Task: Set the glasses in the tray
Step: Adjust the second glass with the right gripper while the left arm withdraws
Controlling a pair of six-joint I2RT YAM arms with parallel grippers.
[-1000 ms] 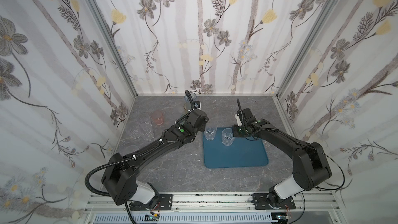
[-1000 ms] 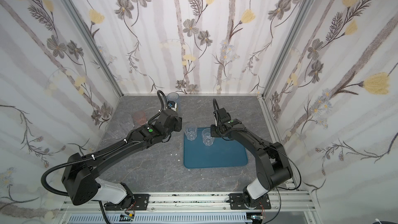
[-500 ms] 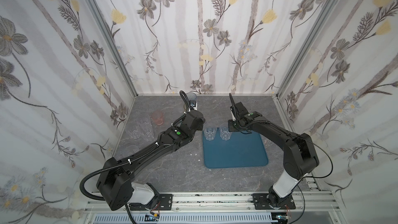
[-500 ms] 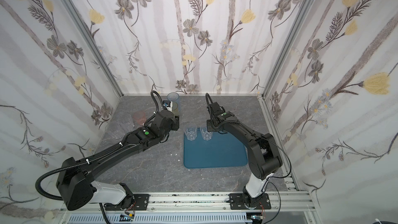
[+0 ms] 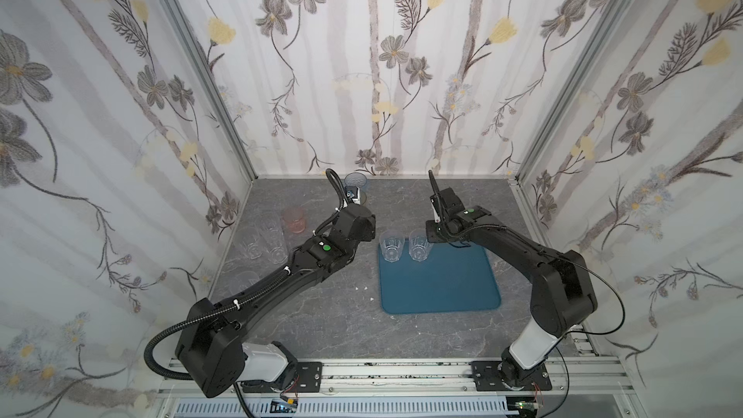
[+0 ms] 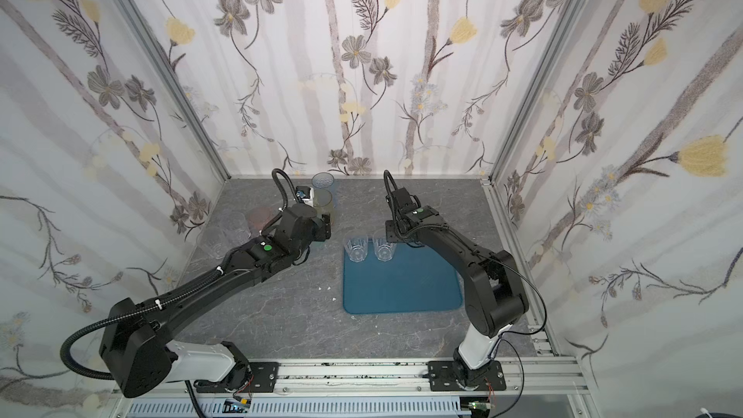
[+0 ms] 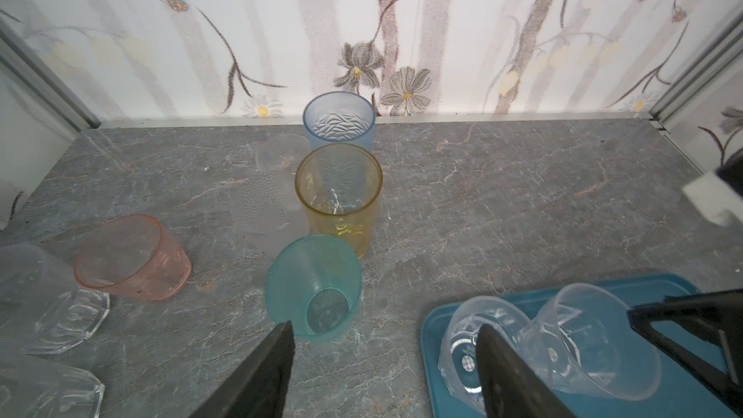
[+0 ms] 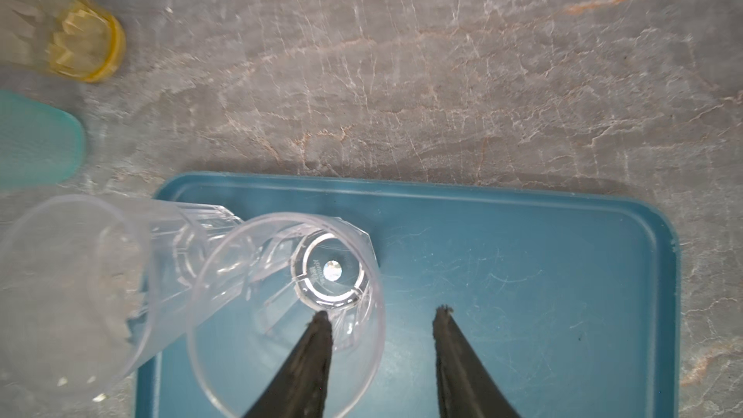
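grey marble-look tabletop (image 5: 321, 315), floral wallpaper (image 5: 362, 54) all round. starting at the right gripper (image 8: 382, 313): its jaws are apart and not pinching anything. one finger looks dipped inside the mouth of a clear faceted glass (image 8: 289, 295) with the other outside it, so the wall sits loose between them. that glass stands upright in the tray (image 8: 522, 275), at the far corner on the left arm's side, right next to a second clear glass (image 8: 120, 275). can't tell if they touch. rest of the tray is bare blue.

left gripper (image 7: 384, 325) is spread wide and empty, hovering over the table with the teal glass (image 7: 313, 287) just past one fingertip.

so progress: two in, loads to go imo. not yet in the tray:
- the teal glass
- the amber glass (image 7: 339, 195) and blue glass (image 7: 339, 122), lined up behind the teal toward the back wall
- a faint clear glass (image 7: 265, 186) beside the amber
- the pink glass (image 7: 132, 257)
- a couple of clear tumblers (image 5: 275, 241) near the left wall
- a frosted glass (image 5: 243, 281) nearer the front

all look upright and empty.
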